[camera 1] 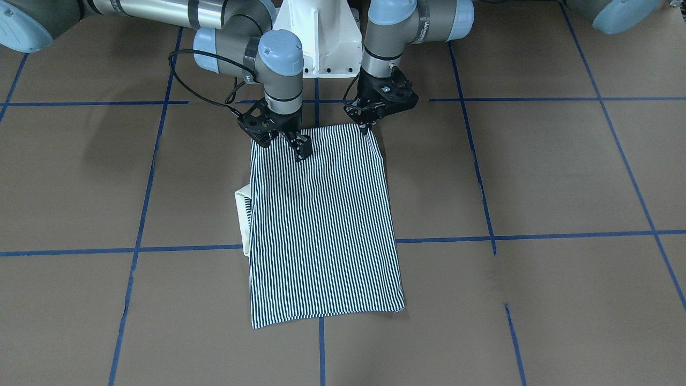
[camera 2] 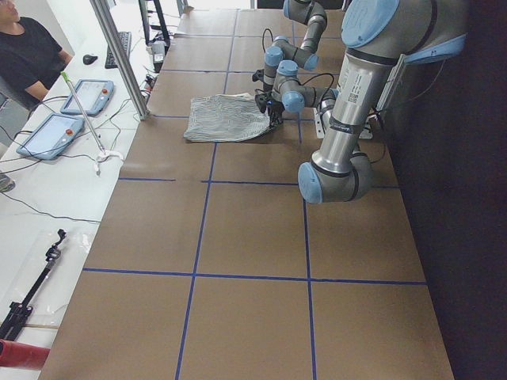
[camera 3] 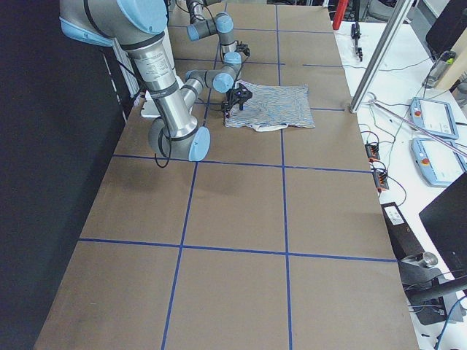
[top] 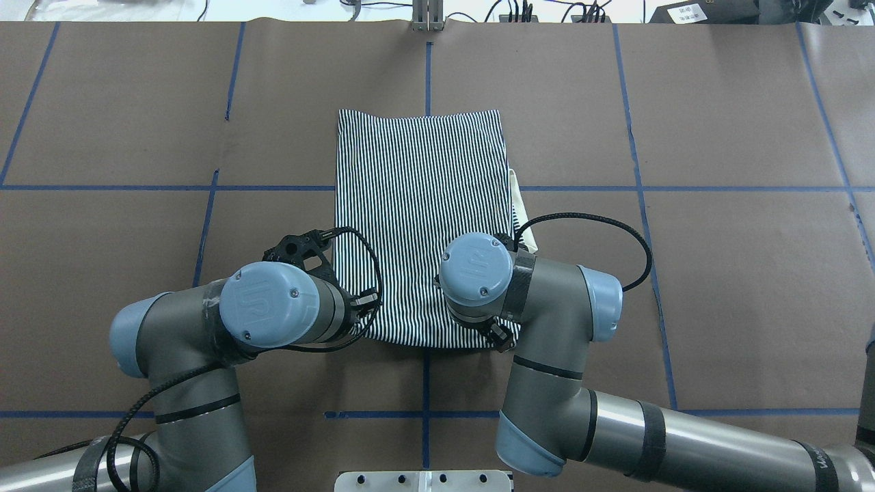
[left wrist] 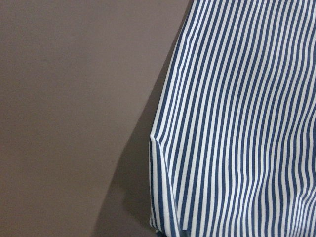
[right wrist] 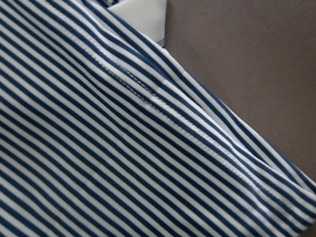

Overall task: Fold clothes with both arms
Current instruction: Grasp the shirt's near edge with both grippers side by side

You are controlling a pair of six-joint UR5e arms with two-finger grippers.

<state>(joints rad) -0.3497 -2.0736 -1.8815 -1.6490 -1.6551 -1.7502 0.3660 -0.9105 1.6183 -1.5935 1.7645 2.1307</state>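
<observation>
Brown table [camera 1: 536, 171] bears folded polo shirt [camera 1: 321, 225] lengthwise from robot; left pincer closed on it, right pincer open.

One mark is the raised "UR" logo on the light blue round joint caps [top: 476, 267] of the grey metallic robot arms. No other text is legible in any view.

Soft striped cloth shirt [camera 1: 321, 225] on matt brown paper table cover [camera 1: 536, 177].
</observation>
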